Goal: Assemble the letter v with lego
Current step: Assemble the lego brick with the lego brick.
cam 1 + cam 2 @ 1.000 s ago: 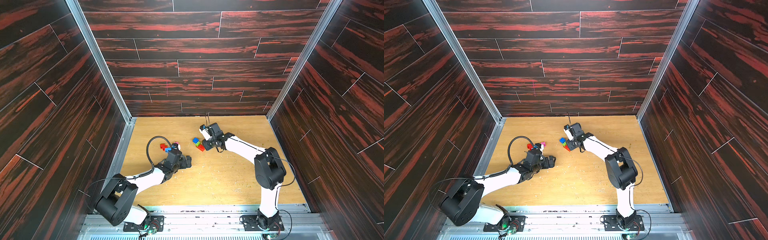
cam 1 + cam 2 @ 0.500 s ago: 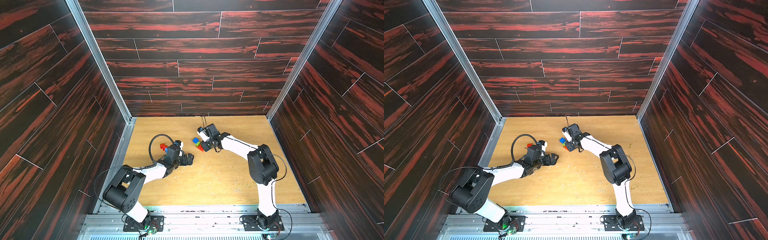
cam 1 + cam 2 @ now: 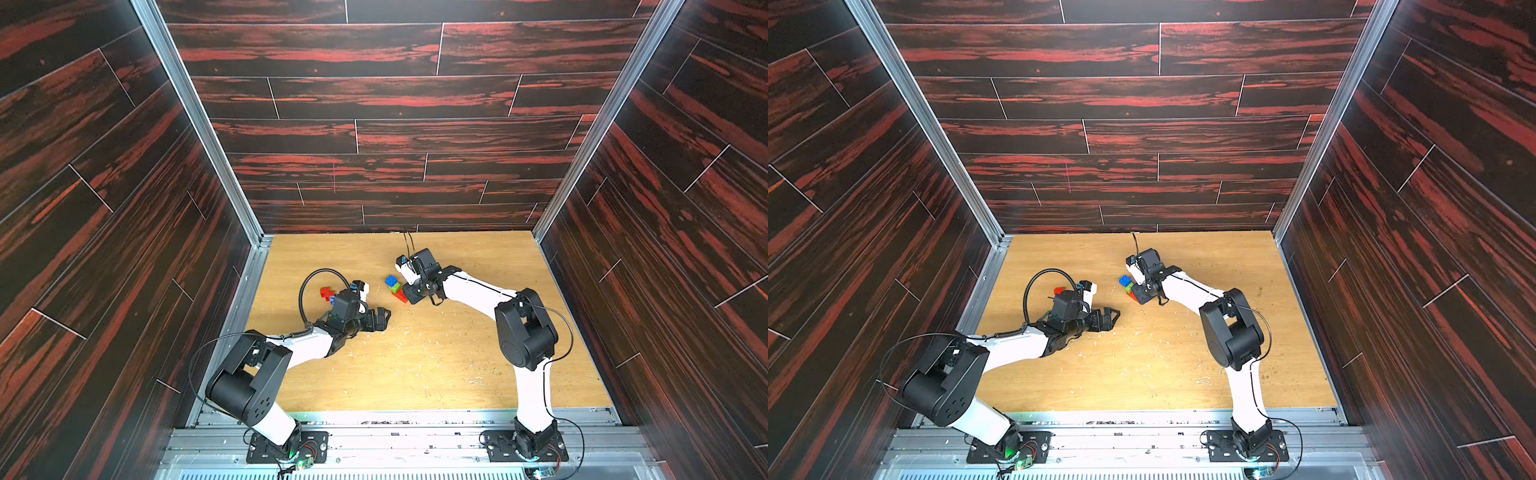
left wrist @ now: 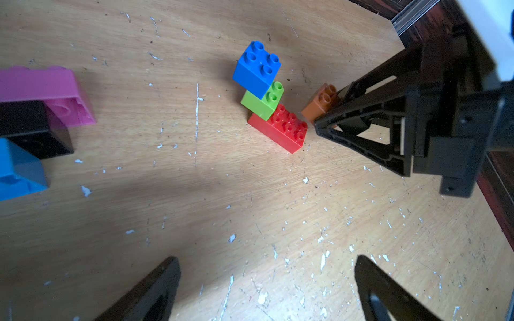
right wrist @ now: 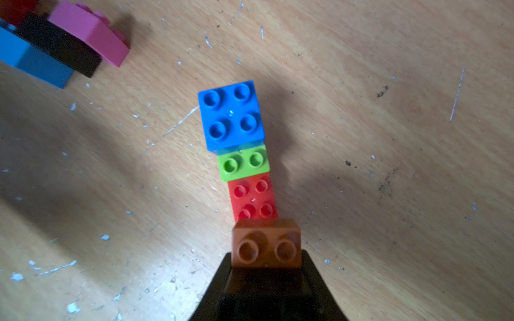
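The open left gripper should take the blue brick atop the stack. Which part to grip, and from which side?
I would grip the blue brick across two opposite side walls, coming down from above. It sits topmost, studs up, walls bare; the right gripper, shut on the orange brick, is at the far end of the red brick.

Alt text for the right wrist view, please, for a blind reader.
The right gripper holds an orange brick close to the red brick, which carries a green brick and, stepped above that, a blue brick. A pink brick, a black brick and a light blue brick lie bunched farther off on the table.
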